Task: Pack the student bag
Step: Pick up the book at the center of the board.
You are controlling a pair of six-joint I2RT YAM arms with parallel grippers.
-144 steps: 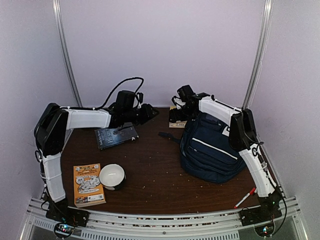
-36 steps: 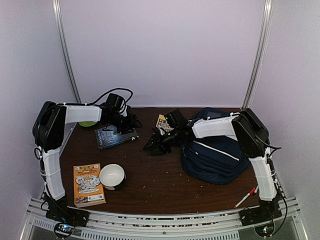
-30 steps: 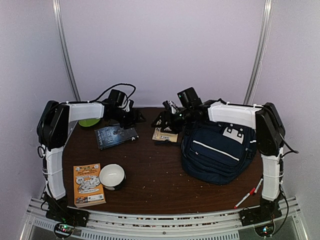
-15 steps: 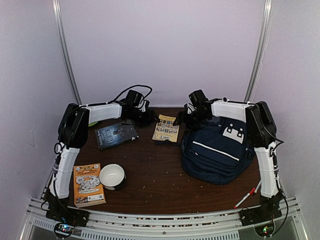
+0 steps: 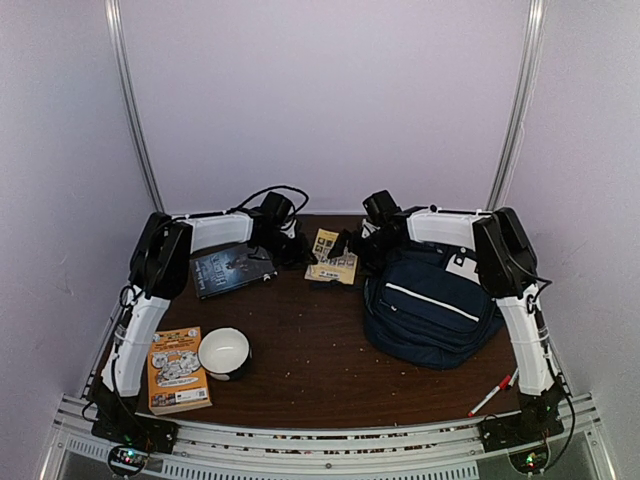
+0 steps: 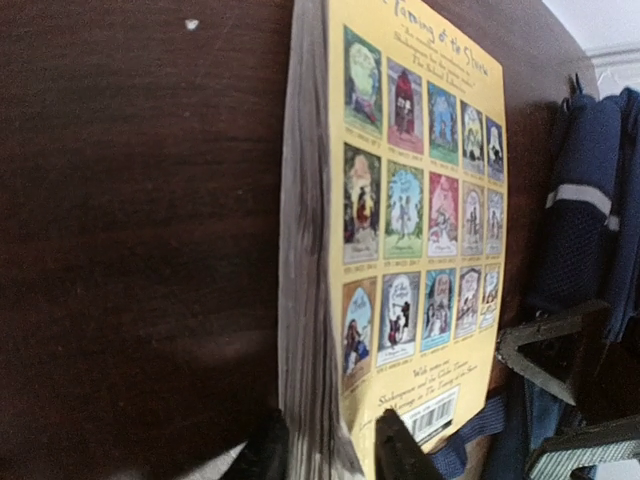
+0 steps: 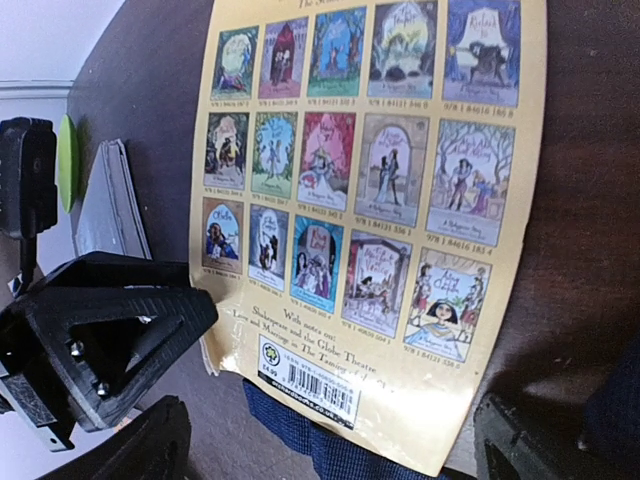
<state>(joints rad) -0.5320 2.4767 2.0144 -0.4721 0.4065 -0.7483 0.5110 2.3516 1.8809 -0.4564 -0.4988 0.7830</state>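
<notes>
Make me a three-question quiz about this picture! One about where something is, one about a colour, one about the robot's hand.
1. Where is the white bowl? A) beside the orange book B) on a shelf C) on the floor
2. What colour is the student bag? A) red B) navy blue C) green
3. How is the right hand? A) wide open B) shut tight C) holding a cup
Answers: 1 A, it sits right by that book. 2 B, dark blue fabric with white stripes. 3 A, its fingers stand far apart.
</notes>
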